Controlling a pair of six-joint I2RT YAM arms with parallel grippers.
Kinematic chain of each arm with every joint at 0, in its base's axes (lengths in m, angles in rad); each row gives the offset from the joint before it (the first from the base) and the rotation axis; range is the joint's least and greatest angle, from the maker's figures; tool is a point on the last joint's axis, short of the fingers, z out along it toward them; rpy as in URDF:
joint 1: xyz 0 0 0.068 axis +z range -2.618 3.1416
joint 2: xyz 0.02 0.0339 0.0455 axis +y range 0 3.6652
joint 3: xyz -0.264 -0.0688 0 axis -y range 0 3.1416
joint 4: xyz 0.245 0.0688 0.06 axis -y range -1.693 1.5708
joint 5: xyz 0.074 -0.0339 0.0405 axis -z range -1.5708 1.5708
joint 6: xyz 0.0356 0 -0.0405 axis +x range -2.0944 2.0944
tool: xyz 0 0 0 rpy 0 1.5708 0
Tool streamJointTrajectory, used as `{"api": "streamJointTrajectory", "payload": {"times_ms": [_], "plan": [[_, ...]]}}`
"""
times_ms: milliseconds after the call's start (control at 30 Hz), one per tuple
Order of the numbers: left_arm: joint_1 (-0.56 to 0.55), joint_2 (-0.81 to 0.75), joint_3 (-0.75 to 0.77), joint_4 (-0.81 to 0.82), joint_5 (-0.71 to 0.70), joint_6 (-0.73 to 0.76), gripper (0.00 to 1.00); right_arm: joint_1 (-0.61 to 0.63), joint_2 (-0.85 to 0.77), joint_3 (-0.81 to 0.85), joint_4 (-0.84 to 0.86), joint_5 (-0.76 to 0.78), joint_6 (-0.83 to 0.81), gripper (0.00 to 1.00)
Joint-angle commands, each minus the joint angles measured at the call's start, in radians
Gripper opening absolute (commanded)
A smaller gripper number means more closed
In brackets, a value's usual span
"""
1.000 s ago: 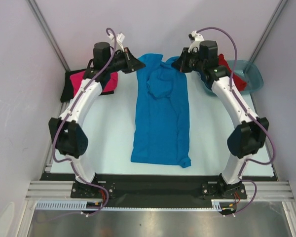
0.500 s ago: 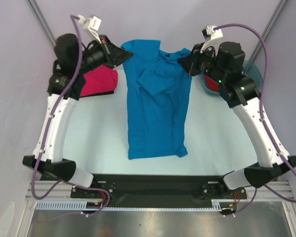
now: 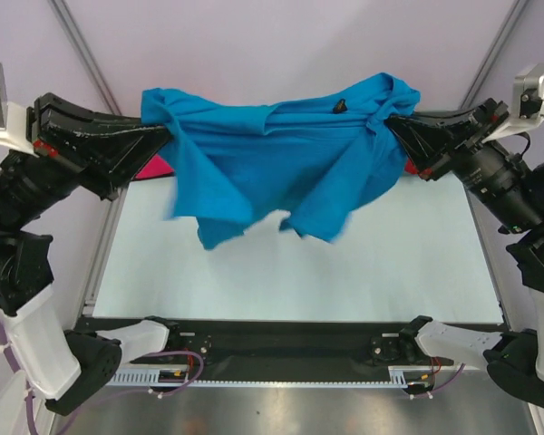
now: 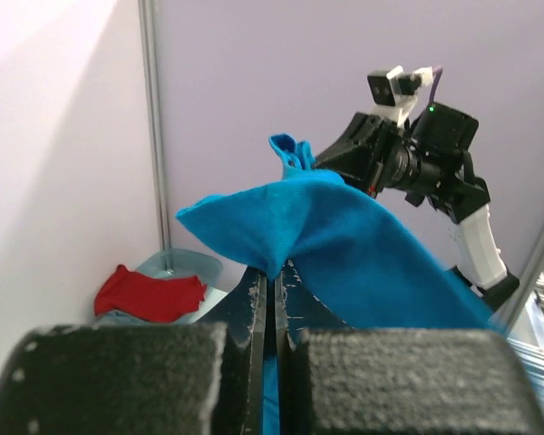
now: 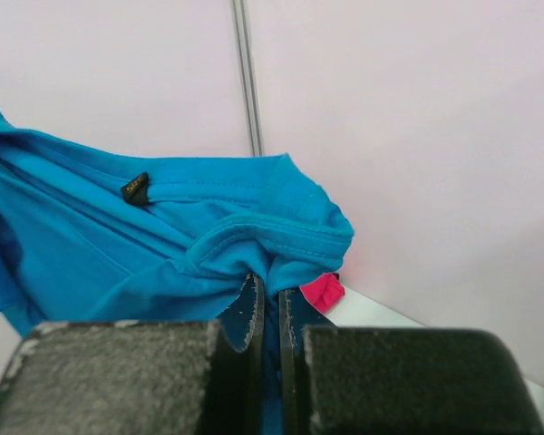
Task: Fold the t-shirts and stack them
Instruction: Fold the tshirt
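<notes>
A bright blue t-shirt (image 3: pixel 272 154) hangs stretched in the air high over the table, held at both upper corners. My left gripper (image 3: pixel 166 132) is shut on its left corner; in the left wrist view the blue cloth (image 4: pixel 344 245) is pinched at the jaw tips (image 4: pixel 274 270). My right gripper (image 3: pixel 392 124) is shut on the right corner by the collar, and blue fabric (image 5: pixel 145 254) bunches at its tips (image 5: pixel 270 283). A hot pink shirt (image 3: pixel 160 165) peeks out behind the left arm. A red shirt (image 4: pixel 150 294) lies in the teal tub.
The teal plastic tub (image 4: pixel 177 269) stands at the table's back right. The pale table surface (image 3: pixel 299 272) lies below the hanging shirt. Grey walls with metal posts (image 3: pixel 82 50) close in the back and sides. A black rail (image 3: pixel 281 340) runs along the near edge.
Both arms have risen and spread apart, lifting the blue t-shirt off the table. It was only partly raised a second ago and now hangs stretched between the grippers.
</notes>
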Motion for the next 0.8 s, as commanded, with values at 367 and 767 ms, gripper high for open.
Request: {"api": "streamJointTrajectory", "payload": {"times_ms": [367,767], "plan": [[0.005,-0.054,-0.047,-0.018,-0.033,-0.058,0.0,0.008,-0.05,-0.016,-0.098,0.044,-0.041,0.0],[0.002,-0.039,-0.091,-0.049,0.002,-0.064,0.0,0.003,-0.021,0.034,-0.175,0.037,-0.046,0.0]]}}
